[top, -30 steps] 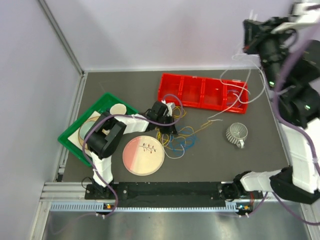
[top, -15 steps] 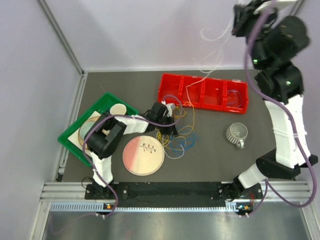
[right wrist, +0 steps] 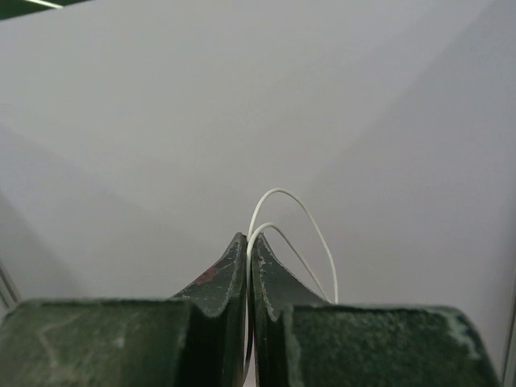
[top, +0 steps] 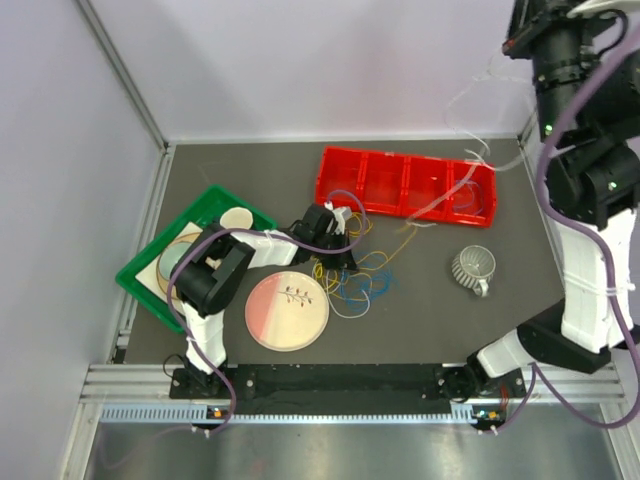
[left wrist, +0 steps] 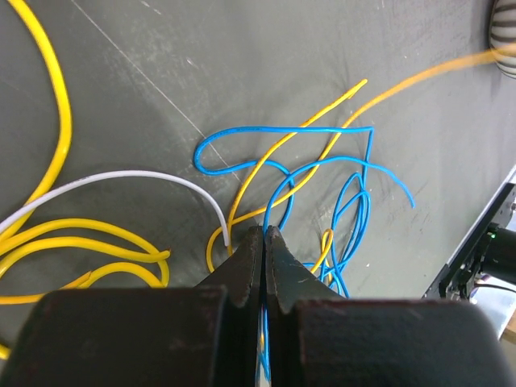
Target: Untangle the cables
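Where jaws meet, blue cable point(left wrist: 322, 129) pinched left, white cable point(right wrist: 280, 191) right.

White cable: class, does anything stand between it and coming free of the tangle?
Yes: held by the raised right end effector, the white cable drapes across the red bin and could snag there.

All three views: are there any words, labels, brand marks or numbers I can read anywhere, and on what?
No text is readable in any view.
The pink plate has only a dark sprig drawing, no lettering.
The red tray, green tray and cup show no markings.
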You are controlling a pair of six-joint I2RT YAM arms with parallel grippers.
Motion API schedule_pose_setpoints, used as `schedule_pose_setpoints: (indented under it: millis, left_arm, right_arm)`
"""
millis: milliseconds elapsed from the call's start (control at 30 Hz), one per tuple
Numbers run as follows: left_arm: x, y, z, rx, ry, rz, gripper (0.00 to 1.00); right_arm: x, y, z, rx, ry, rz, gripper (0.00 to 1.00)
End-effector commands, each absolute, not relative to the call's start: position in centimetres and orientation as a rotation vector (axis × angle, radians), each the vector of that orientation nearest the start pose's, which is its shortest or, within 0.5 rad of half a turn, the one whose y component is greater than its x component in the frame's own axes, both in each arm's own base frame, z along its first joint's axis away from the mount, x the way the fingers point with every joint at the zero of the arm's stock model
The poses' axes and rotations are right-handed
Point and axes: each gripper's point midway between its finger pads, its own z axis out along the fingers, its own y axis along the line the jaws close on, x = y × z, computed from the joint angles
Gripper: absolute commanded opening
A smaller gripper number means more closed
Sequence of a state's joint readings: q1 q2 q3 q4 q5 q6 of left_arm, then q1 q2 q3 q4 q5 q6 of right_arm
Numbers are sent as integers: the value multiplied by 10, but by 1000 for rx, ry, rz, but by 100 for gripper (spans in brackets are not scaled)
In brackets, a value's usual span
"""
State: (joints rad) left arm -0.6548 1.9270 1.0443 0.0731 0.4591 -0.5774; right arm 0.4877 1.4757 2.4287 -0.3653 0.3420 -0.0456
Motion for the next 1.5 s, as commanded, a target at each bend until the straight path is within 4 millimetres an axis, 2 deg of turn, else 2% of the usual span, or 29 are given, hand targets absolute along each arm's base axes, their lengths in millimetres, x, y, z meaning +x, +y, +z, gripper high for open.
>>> schedule_pose_setpoints:
  millis: [0, 133, 267, 400, 467, 533, 567, 600, 633, 667, 700, 733, 767, 800, 900, 1133, 1267, 1300, 1333, 1400, 1433, 1467]
  left_arm:
    - [281, -339, 1, 354, 2627, -1036, 0]
    - [279, -338, -1, 353, 2635, -1033, 0]
    - [281, -336, -5, 353, 2639, -1002, 0]
    - [284, -334, -5, 355, 2629, -986, 0]
    - [286, -333, -6, 357, 2632, -969, 0]
    - [289, -332, -4, 360, 2624, -955, 0]
    - [292, -332, 3, 357, 2606, -949, 0]
    - [297, -329, 6, 344, 2594, -941, 0]
    - [300, -328, 11, 338, 2580, -940, 0]
    - [305, -327, 19, 332, 2557, -941, 0]
    - [314, -321, 24, 307, 2540, -932, 0]
    - [319, -318, 27, 294, 2530, -927, 0]
    - [326, -314, 33, 275, 2513, -924, 0]
    - [335, -307, 38, 242, 2498, -915, 0]
    - [346, -290, 47, 211, 2487, -859, 0]
    - [345, -261, 78, 148, 2446, -756, 0]
    - [342, -228, 81, 109, 2450, -583, 0]
    - [343, -223, 88, 104, 2430, -564, 0]
    - [340, -223, 89, 117, 2427, -570, 0]
    - [334, -238, 89, 165, 2428, -668, 0]
    - [325, -259, 96, 227, 2422, -759, 0]
    - [324, -271, 98, 261, 2404, -787, 0]
  right_arm:
    - [305, 85, 718, 56, 994, 188, 0]
    - [292, 74, 733, 85, 941, 176, 0]
    - [281, 66, 738, 102, 923, 167, 0]
    - [289, 59, 722, 122, 964, 105, 0]
    - [283, 49, 718, 151, 975, 76, 0]
    - [288, 40, 706, 179, 1009, 22, 0]
    - [277, 29, 707, 202, 998, 8, 0]
    - [281, 27, 697, 204, 1027, -21, 0]
    - [277, 19, 694, 227, 1028, -39, 0]
    - [264, 7, 695, 251, 1015, -54, 0]
    - [268, 4, 683, 254, 1040, -80, 0]
    - [262, -4, 681, 283, 1037, -99, 0]
    - [247, -15, 683, 308, 1013, -105, 0]
    - [254, -19, 668, 318, 1044, -150, 0]
    - [250, -29, 655, 339, 1060, -196, 0]
    - [255, -33, 636, 353, 1108, -251, 0]
    - [263, -34, 636, 359, 1122, -286, 0]
    - [271, -33, 635, 353, 1132, -298, 0]
    - [272, -32, 637, 354, 1128, -296, 0]
    - [283, -24, 634, 324, 1152, -277, 0]
    - [289, -17, 634, 330, 1155, -231, 0]
    - [295, -9, 632, 305, 1167, -200, 0]
